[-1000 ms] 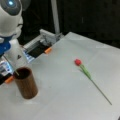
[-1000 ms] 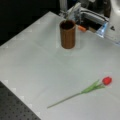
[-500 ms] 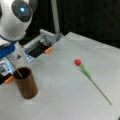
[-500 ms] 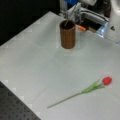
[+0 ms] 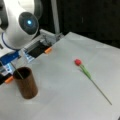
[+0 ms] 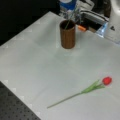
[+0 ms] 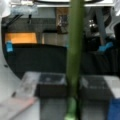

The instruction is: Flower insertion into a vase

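Observation:
The brown vase (image 5: 26,86) (image 6: 67,36) stands upright on the white table in both front views. A thin green flower stem (image 5: 17,71) (image 6: 68,22) slants down into its dark mouth. My gripper (image 5: 11,62) (image 6: 71,7) hangs just above the vase and is shut on this stem. In the wrist view the stem (image 7: 75,50) runs straight up between the dark fingers (image 7: 51,86) of the gripper (image 7: 72,87). The bloom of the held flower is hidden. A red tulip (image 5: 78,62) (image 6: 107,80) with a long green stem lies flat on the table, apart from the vase.
Behind the vase are the arm's white body (image 5: 20,27), a dark base with orange tabs (image 5: 48,50) (image 6: 81,28) and metal fittings. The table's edge (image 6: 22,100) meets a dark perforated surface at a front view's bottom left.
The arm's body has shifted a little above the vase. The stem stays in the vase's mouth. The tulip on the table has not moved.

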